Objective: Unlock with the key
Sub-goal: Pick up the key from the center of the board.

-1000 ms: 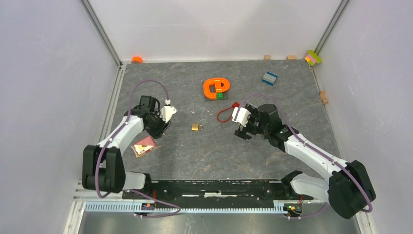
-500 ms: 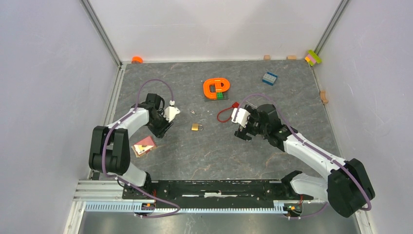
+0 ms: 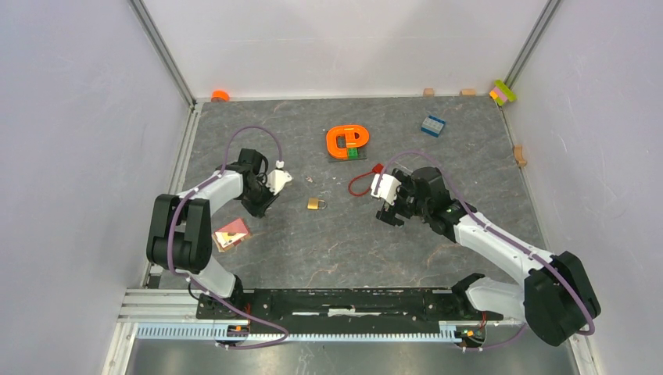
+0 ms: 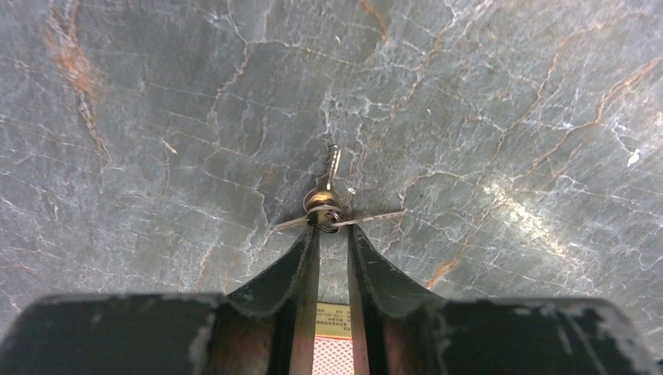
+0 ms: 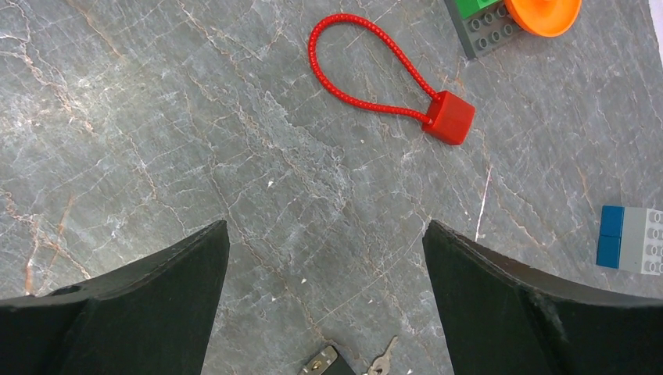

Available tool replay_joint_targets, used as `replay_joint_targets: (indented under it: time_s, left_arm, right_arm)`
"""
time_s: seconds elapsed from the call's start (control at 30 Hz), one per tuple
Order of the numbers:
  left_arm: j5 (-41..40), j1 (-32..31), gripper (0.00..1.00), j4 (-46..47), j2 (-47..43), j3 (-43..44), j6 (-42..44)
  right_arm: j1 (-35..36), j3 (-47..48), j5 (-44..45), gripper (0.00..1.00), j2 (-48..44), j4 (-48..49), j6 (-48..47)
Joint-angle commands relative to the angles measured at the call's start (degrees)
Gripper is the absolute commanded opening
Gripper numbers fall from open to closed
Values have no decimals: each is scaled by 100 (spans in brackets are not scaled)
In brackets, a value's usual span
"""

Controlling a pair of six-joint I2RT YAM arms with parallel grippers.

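Observation:
My left gripper is shut on the wire ring of a small bunch of keys. One key points away from the fingertips, close over the stone table. In the top view this gripper is left of a small brass padlock lying on the table. My right gripper is open and empty above bare table, right of that padlock in the top view. At the bottom edge of the right wrist view lie a small brass-and-black lock piece and a silver key.
A red cable lock lies just beyond the right gripper, also in the top view. An orange piece on a grey and green brick sits farther back. A blue brick is at the back right. A red card lies near the left arm.
The left arm has folded in and its gripper has moved slightly down and closed on the keys. The right arm has barely moved.

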Motion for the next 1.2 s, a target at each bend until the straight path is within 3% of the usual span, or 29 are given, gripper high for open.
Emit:
replay_joint_targets:
  time_s: [0.0, 0.23, 0.67, 0.73, 0.9, 1.0, 1.17]
  left_arm:
    - [-14, -44, 24, 452, -8, 15, 43]
    - [51, -47, 2, 642, -160, -15, -159]
    - [640, -45, 2, 389, -1063, -213, -459]
    - [598, -45, 11, 405, -1065, -198, -460]
    - [481, -66, 63, 395, -816, -49, -257]
    - [441, -97, 68, 263, -552, 97, 38]
    - [322, -117, 65, 174, -193, 228, 560]
  right_arm:
    - [6, 2, -73, 98, 43, 77, -76]
    - [6, 2, -70, 98, 60, 58, -84]
    - [6, 11, -92, 98, 102, 48, -102]
    - [6, 19, -98, 98, 116, 40, -108]
    - [5, 22, -98, 98, 125, 30, -102]
    - [3, 15, -84, 98, 132, 22, -104]
    - [1, 20, -60, 98, 153, 22, -112]
